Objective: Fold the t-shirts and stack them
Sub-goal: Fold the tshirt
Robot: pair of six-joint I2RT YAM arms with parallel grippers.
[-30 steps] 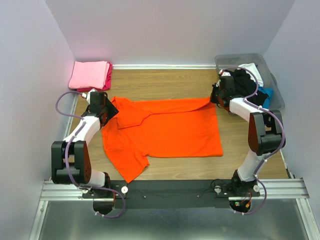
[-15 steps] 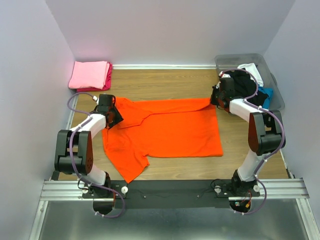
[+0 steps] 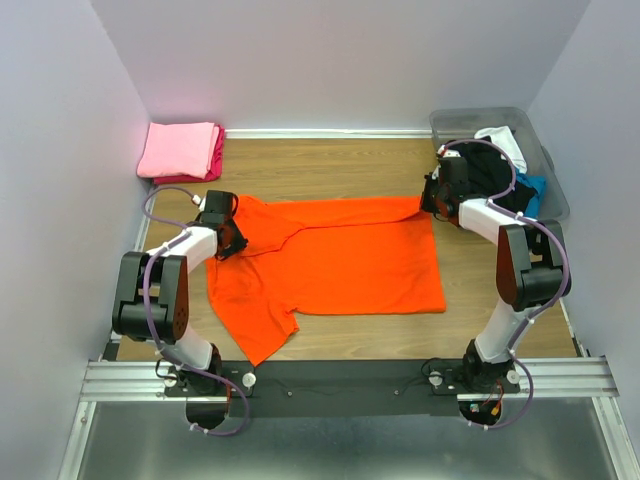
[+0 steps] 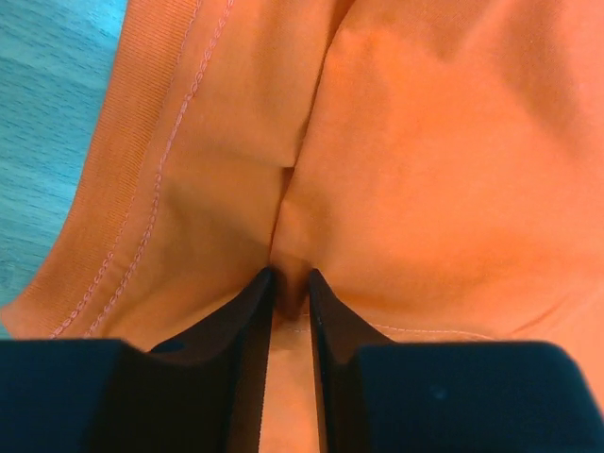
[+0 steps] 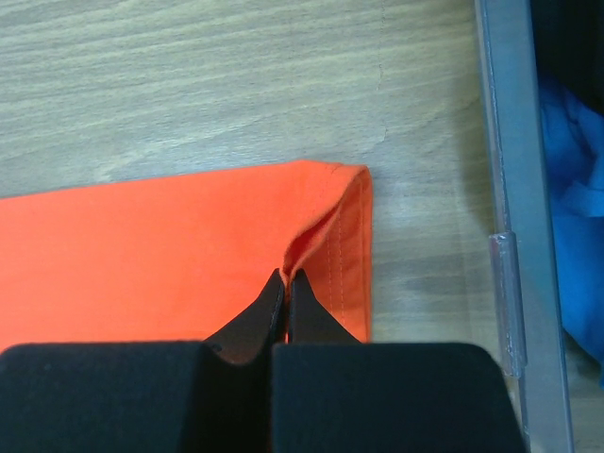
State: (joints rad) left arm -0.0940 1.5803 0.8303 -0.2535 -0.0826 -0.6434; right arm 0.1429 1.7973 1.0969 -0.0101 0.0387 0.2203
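A bright orange t-shirt point(image 3: 340, 255) lies partly folded on the wooden table. My left gripper point(image 3: 232, 240) is at its far left corner, by the sleeve. In the left wrist view the narrow jaws point(image 4: 290, 278) pinch a raised fold of orange cloth point(image 4: 415, 170). My right gripper point(image 3: 428, 200) sits at the shirt's far right corner. Seen from the right wrist, that gripper point(image 5: 286, 276) is shut on a small ridge of the hemmed edge point(image 5: 344, 236). A folded light pink t-shirt point(image 3: 180, 148) lies on a magenta one point(image 3: 217, 160) at the back left.
A translucent grey bin point(image 3: 553, 172) stands at the back right, just beyond the right gripper, with black point(image 3: 490, 170), white point(image 3: 505, 140) and blue point(image 3: 530, 190) shirts in it. Its wall point(image 5: 500, 189) runs close beside the shirt's corner. White walls enclose the table.
The left gripper has moved right onto the shirt's left corner and its jaws have closed in on a fold of cloth. The right arm has not moved.
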